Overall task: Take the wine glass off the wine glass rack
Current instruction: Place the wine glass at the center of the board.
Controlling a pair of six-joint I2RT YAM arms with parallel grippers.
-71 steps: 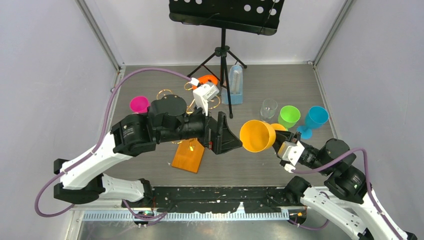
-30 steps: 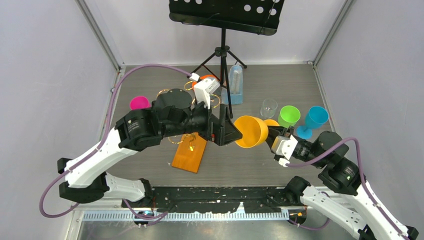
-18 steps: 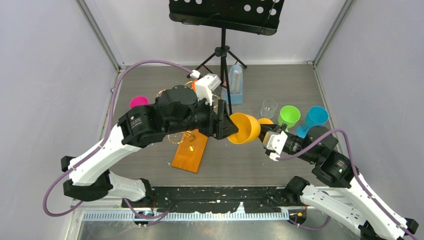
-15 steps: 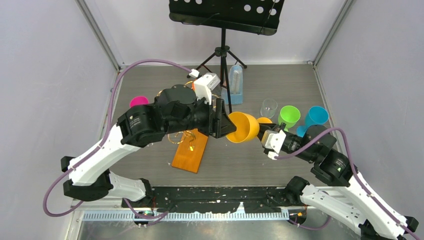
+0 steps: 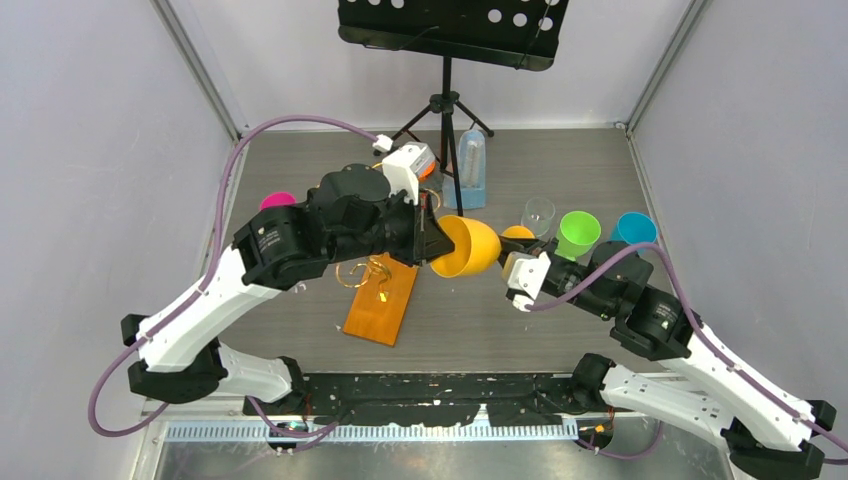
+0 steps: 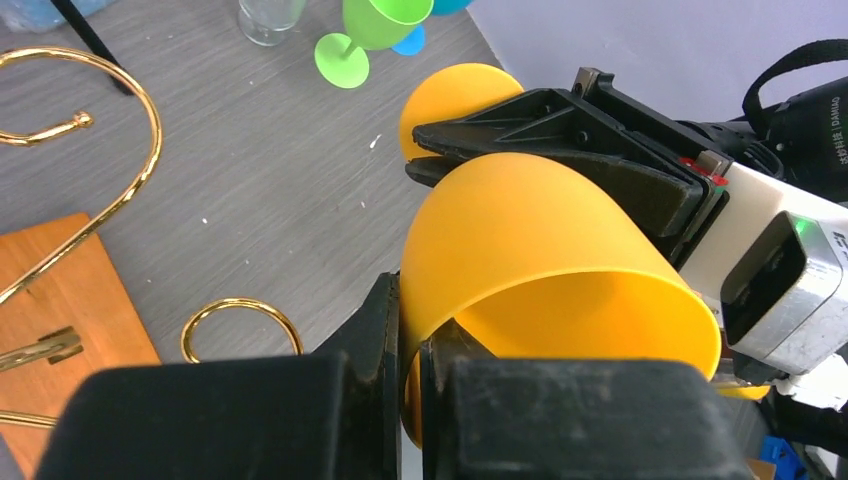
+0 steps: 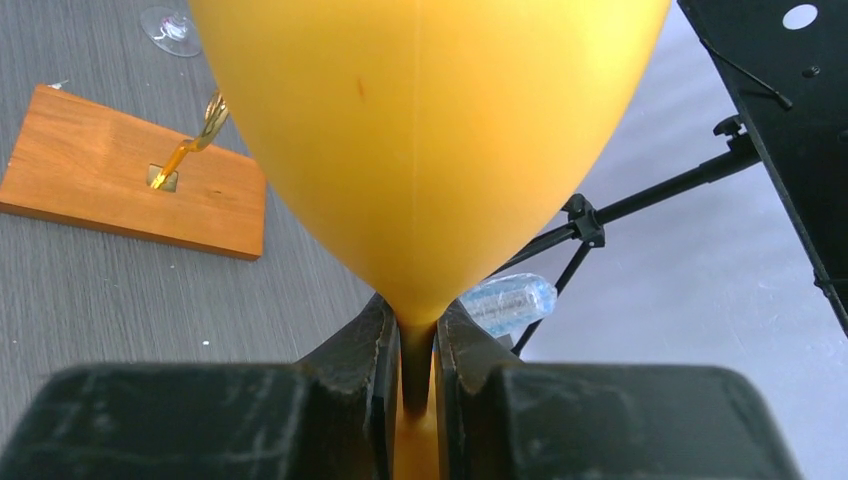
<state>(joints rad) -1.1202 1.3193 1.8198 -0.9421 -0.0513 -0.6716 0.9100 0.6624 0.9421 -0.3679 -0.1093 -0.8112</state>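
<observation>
Holding orange wine glass (image 5: pixel 468 246) aloft, on its side, just right of wine glass rack (image 5: pixel 362 272), off wire arms. Pinching stem with right gripper (image 7: pixel 413 335), jaws narrow. Clamping bowl rim with left gripper (image 6: pixel 410 330), nearly shut, one finger inside. Looks light, stiff, smooth plastic, likely slippery at rim; stem judged surer hold.

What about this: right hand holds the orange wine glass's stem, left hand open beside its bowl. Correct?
No. The left hand is shut on the orange wine glass at its rim, as the left wrist view shows; the right hand does hold its stem.
</observation>
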